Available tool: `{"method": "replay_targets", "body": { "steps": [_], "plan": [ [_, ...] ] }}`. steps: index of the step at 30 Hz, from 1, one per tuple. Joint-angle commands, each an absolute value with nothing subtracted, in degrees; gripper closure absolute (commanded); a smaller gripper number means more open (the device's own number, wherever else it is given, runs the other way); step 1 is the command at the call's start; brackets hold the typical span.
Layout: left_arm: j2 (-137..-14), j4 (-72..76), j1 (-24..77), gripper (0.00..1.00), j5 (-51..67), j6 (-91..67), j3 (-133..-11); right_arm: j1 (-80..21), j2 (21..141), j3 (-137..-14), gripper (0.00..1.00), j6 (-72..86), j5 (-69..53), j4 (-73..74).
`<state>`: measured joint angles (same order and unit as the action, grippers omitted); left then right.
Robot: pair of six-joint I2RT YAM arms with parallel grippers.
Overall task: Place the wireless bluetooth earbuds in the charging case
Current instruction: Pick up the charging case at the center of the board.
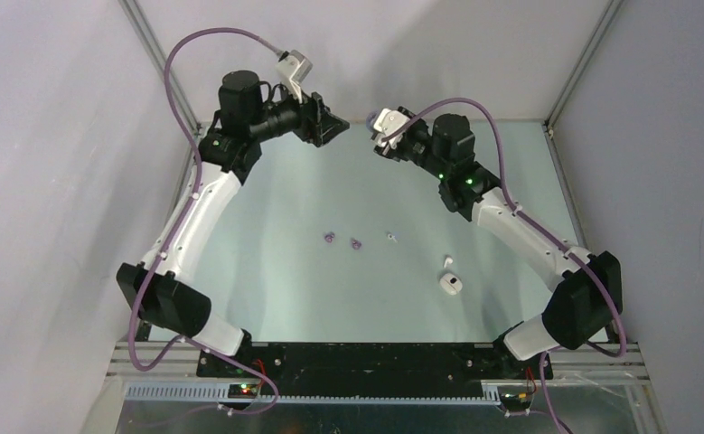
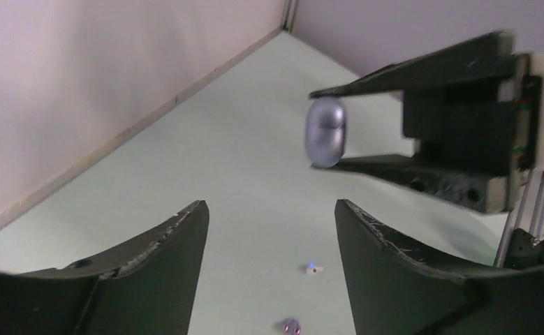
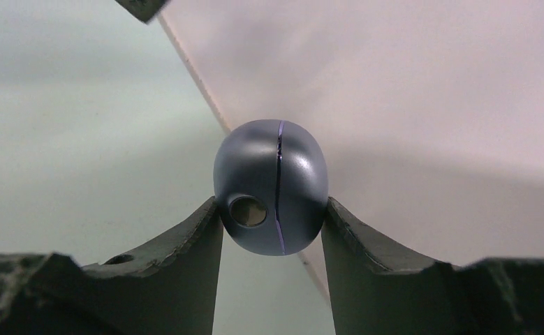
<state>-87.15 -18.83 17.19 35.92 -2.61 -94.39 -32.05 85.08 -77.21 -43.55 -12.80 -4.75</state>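
My right gripper (image 3: 272, 204) is shut on a closed, rounded grey-purple charging case (image 3: 272, 185), held in the air near the back wall. In the top view this gripper (image 1: 372, 123) faces my left gripper (image 1: 334, 125), which is open and empty a short way to its left. The left wrist view shows the held case (image 2: 325, 131) between the right fingers, beyond my open left gripper (image 2: 269, 206). Two pale purple earbuds (image 1: 330, 238) (image 1: 356, 243) and two white earbuds (image 1: 390, 236) (image 1: 447, 261) lie on the table. One white earbud (image 2: 313, 268) and one purple earbud (image 2: 291, 326) show below the left fingers.
A white rounded case (image 1: 450, 284) lies on the table right of centre, just below a white earbud. Pale walls close the table (image 1: 267, 271) at the back and both sides. Both arms reach high toward the back wall.
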Motion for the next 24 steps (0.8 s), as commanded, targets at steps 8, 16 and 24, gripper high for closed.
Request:
{"method": "replay_targets", "body": {
  "steps": [8, 16, 24],
  "plan": [
    [-85.4, -15.8, 22.4, 0.31, 33.9, -2.2, -97.1, -35.3, 85.0, -76.4, 0.75, -44.2, -10.6, -21.5],
    [-87.5, -14.0, 23.7, 0.31, 33.8, -2.0, -98.5, -36.5, 85.0, -76.4, 0.75, -45.7, -11.5, -20.0],
    [-89.4, -12.6, 24.3, 0.35, 34.6, -2.4, -99.8, -37.0, 84.9, -76.1, 0.75, -45.7, -11.7, -20.2]
  ]
}}
